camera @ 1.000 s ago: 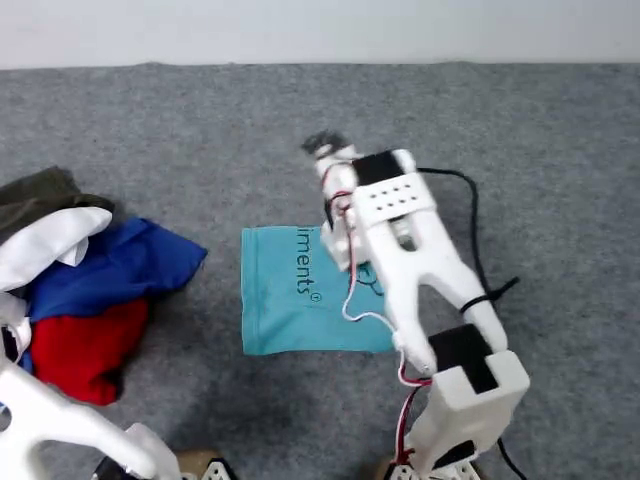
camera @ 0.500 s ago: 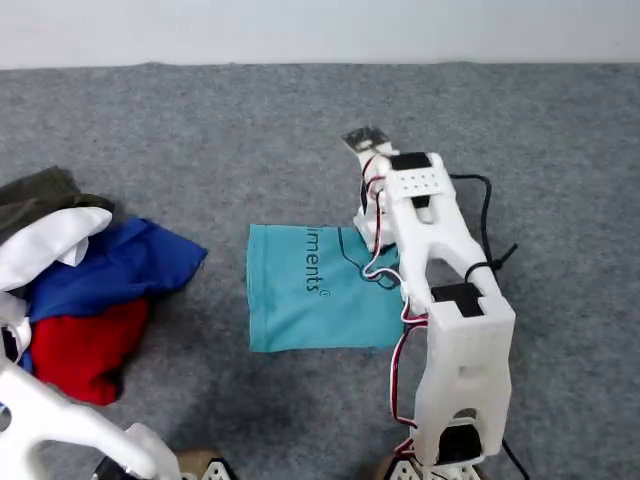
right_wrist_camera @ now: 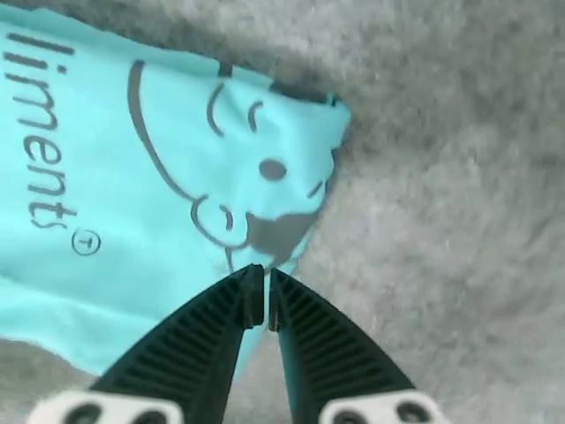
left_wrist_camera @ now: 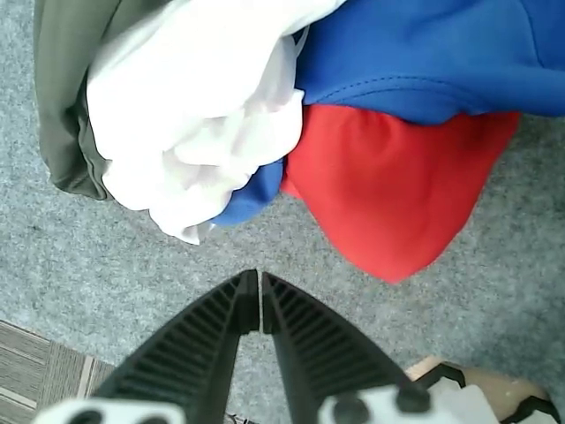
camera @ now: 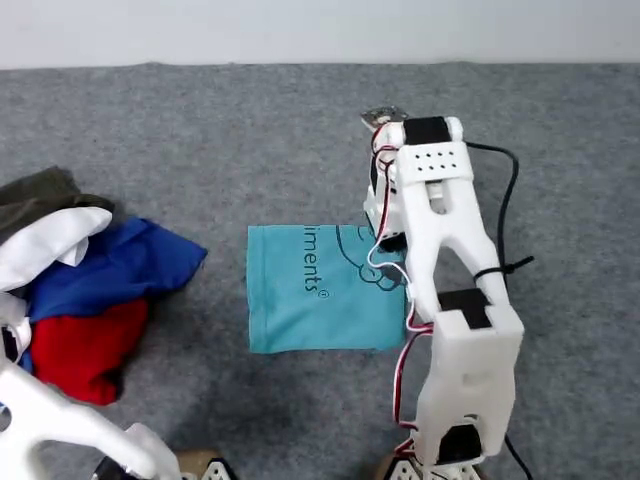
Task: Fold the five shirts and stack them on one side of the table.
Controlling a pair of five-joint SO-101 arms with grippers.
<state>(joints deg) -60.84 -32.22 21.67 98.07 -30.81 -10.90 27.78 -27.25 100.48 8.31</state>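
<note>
A folded teal shirt (camera: 310, 295) lies flat at the centre of the grey counter (camera: 200, 130). The right arm (camera: 445, 240) rises along its right edge, and the right jaws are pressed together above the printed corner. At the far left, an olive shirt (camera: 35, 190), white shirt (camera: 50, 240), blue shirt (camera: 120, 262) and red shirt (camera: 85, 345) lie heaped. The left jaws are pressed together just beside that heap.

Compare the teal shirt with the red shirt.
The teal shirt lies flat as a neat rectangle; the red shirt is crumpled. The teal shirt lies alone mid-table; the red shirt sits in a heap, partly under the blue shirt. The teal shirt bears print; the red shirt looks plain. Both rest on the grey table.
</note>
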